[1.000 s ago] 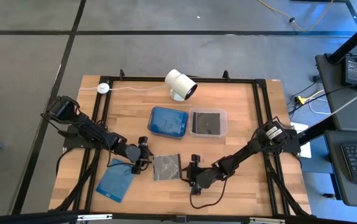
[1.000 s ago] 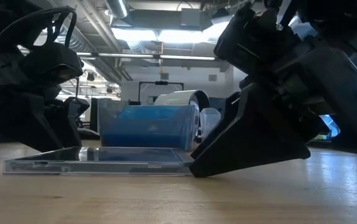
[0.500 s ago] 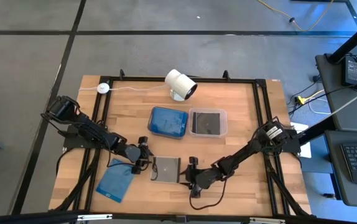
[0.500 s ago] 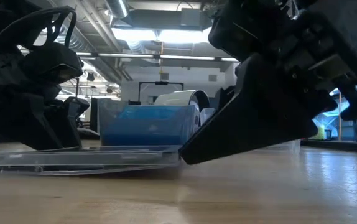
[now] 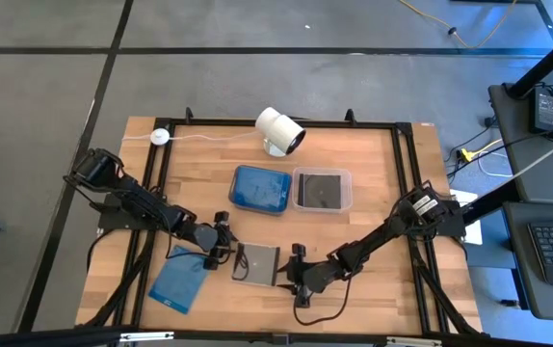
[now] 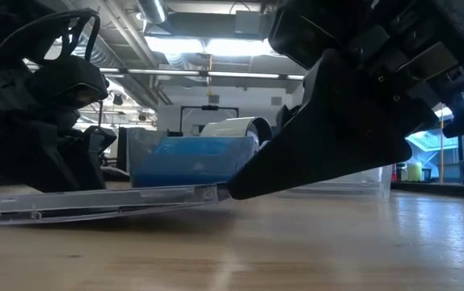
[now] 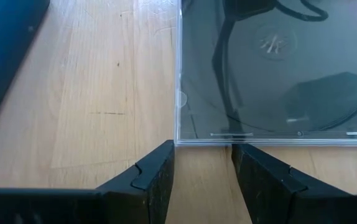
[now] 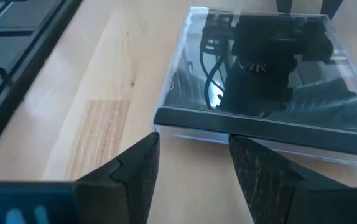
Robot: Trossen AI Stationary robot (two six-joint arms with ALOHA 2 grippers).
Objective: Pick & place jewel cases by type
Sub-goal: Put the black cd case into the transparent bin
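A dark jewel case (image 5: pixel 257 262) with a clear lid lies between my two grippers near the table's front. It is tilted: its left edge rests on the table and its right edge (image 6: pixel 212 192) is raised. My right gripper (image 5: pixel 292 271) is open at that raised edge. My left gripper (image 5: pixel 225 249) is open at the case's left edge (image 7: pixel 228 140), with nothing between its fingers. A blue jewel case (image 5: pixel 180 280) lies flat on the table at the front left, beside my left arm. My right gripper meets the case's right edge (image 8: pixel 253 127) with its open fingertips (image 6: pixel 230 192), coming from the table's right and slanting down. That edge is lifted off the table while the opposite edge stays down. My left gripper's fingertips (image 7: pixel 166 152) stand right at the case's left edge and corner (image 7: pixel 178 142); I cannot tell whether they touch it.
A blue tub (image 5: pixel 260 189) and a clear tub (image 5: pixel 321 189) holding a dark case stand side by side at the table's middle. A white lamp (image 5: pixel 278 130) sits at the far edge. Black frame rails run along the table's sides.
My right gripper has moved toward the table's left and its fingertips have risen. The dark jewel case has slid left toward my left gripper. Its right edge has come up off the table while its left edge stays down.
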